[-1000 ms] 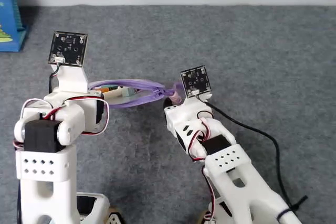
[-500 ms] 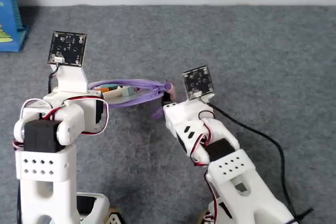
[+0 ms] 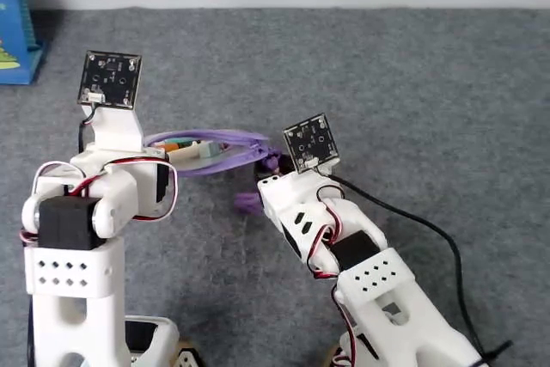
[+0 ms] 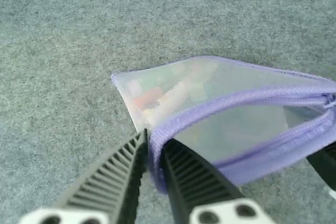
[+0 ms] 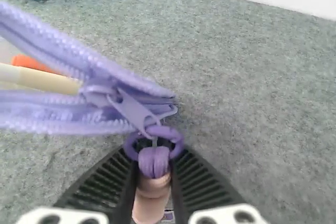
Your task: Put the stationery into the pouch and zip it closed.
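**Ops:** Where's the pouch sitting vs. the grippers?

**Me:** I'm seeing the translucent plastic pouch with purple zip [image 3: 206,152] stretching between the two arms over the grey carpeted table [image 3: 387,83]. Can't tell if it's touching the carpet. The left gripper [image 4: 152,142] is pinching the pouch's end, pressed tight on the purple edge, w/ the pouch body running away from it.

**Ops:** And the right?

**Me:** The right gripper [image 5: 152,156] is working the opp. end, clamping the purple cord zip pull [image 5: 153,163] and its pinkish bead [image 5: 151,187]. The slider tab [image 5: 137,113] is hanging just beyond the tips, at the pouch end farthest from the left gripper.

**Ops:** Zip?

**Me:** It's gaping along most of its length in the high view. Stationery is lying inside: an orange piece [image 5: 29,62] and a cream pen barrel [image 5: 37,80], toward the left arm's half.

**Ops:** Anything else?

**Me:** A blue box [image 3: 13,32] is sitting at the table's far corner, well apart.
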Controlling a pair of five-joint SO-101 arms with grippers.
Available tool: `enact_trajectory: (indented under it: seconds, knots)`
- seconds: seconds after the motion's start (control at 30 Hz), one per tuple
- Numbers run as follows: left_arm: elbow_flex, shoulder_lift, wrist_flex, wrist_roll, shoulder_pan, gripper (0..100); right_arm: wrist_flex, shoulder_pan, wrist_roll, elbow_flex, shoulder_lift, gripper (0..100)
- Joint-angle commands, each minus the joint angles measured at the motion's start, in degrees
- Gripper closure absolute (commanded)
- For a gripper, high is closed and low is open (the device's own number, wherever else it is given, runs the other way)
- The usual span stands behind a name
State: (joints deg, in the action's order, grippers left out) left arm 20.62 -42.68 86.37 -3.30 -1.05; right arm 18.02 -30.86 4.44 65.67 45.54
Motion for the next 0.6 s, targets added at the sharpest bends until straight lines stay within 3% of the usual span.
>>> enact_trajectory:
  seconds: [0.0,0.27,0.57]
  knots:
    - [-2.6,0.2,0.0,0.5,0.1,99,3.9,0.8,-2.6,-0.4,3.0,99.2]
    - [-2.6,0.2,-1.0,0.8,0.1,99,16.7,1.9,-3.3,3.3,22.4,99.1]
    - [-2.9,0.1,-4.0,1.1,0.1,98,31.9,-7.3,-6.9,5.3,45.5,99.1]
